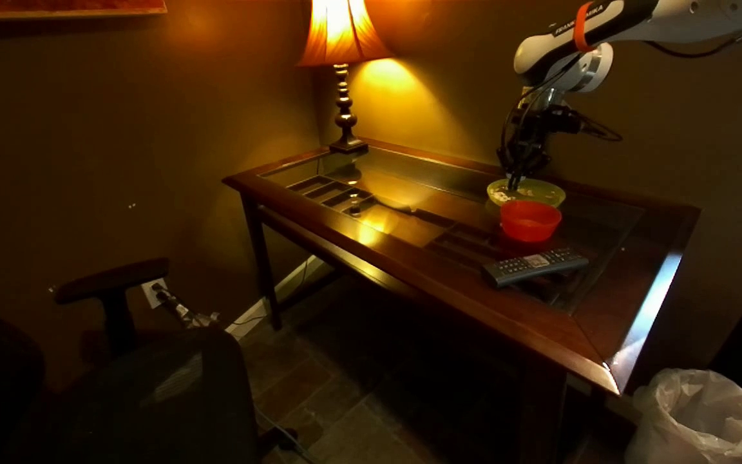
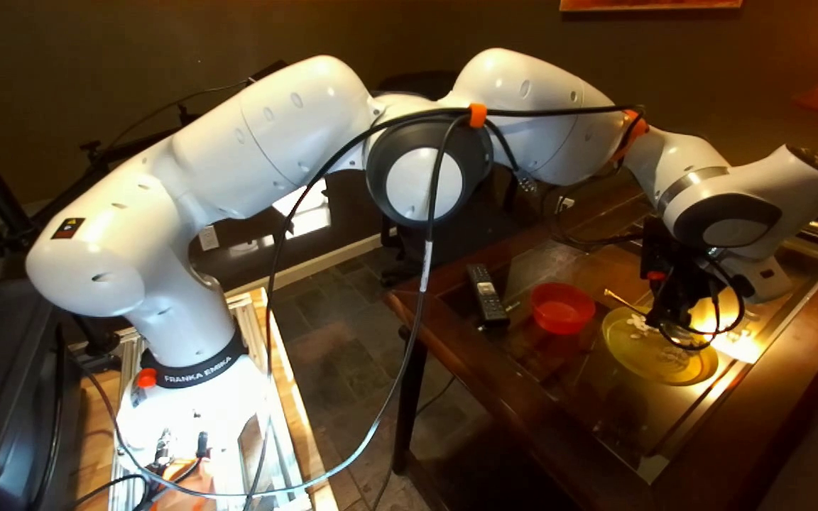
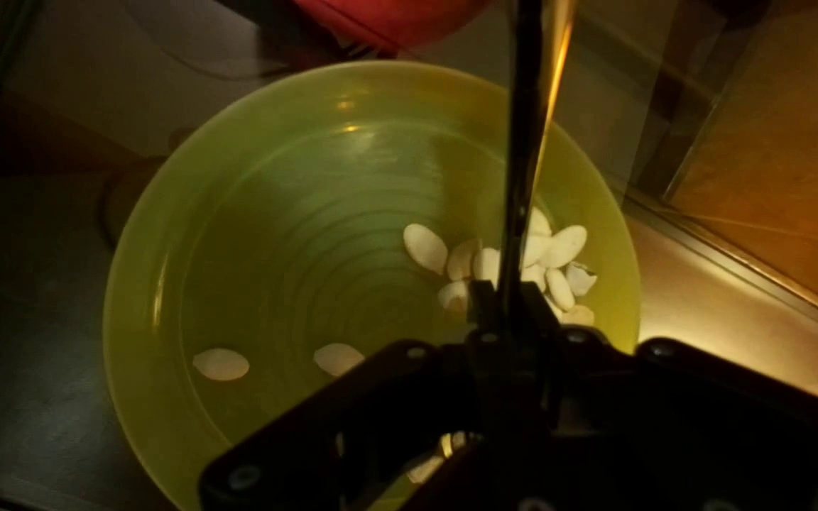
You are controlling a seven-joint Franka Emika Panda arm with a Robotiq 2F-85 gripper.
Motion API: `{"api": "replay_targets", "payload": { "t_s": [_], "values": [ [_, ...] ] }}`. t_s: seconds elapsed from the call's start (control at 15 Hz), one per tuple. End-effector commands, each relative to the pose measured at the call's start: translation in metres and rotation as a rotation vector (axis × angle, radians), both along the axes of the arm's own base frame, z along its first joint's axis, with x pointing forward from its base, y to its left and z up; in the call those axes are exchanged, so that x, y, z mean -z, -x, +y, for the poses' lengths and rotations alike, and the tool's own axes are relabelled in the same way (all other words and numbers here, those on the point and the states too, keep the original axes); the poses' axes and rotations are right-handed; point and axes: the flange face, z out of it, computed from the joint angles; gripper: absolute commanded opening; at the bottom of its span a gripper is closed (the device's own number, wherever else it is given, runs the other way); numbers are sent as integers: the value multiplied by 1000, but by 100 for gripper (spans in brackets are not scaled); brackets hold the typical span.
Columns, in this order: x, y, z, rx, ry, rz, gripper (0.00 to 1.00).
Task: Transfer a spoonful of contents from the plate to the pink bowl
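Holds a spoon (image 3: 525, 142) by its handle over the plate (image 3: 274, 234), with the jaws closed snug on it. Points the handle's tail out past the plate's rim on the side of the pink bowl (image 2: 562, 307), perhaps to leave the scoop end low and free to dig. Cannot see that end well behind the jaws. Near one edge of the plate, most of the white seeds (image 3: 563, 246) in a heap; likely best to push toward the rim, using it like a wall. Cannot make out any seeds in the bowl, so probably at the scooping step, with carrying and tipping left to do. Good to have that bowl just beside the plate, not touching: a short trip, less chance to spill. Past the bowl, farther from the plate, a remote control (image 1: 535, 265), likely there by chance.

Under the plate, a shiny tabletop (image 1: 403, 258) of glass with a brown wood border, maybe slippery, so best to push gently. Well apart from the plate, a lit lamp (image 1: 345, 45), filling the dim room with yellow light. Lower than the plate, a dark chair (image 1: 171, 380) and a white bin bag (image 1: 699, 419).
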Motion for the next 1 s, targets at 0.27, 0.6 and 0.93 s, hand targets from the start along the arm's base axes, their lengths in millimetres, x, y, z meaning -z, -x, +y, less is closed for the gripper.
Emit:
{"api": "replay_targets", "payload": {
  "t_s": [0.27, 0.6, 0.93],
  "values": [
    [-3, -3, 15, 80, 42, -40, 2],
    [-11, 11, 28, 74, 69, 4, 2],
    [-44, 42, 27, 65, 126, 35, 2]
  ]
}}
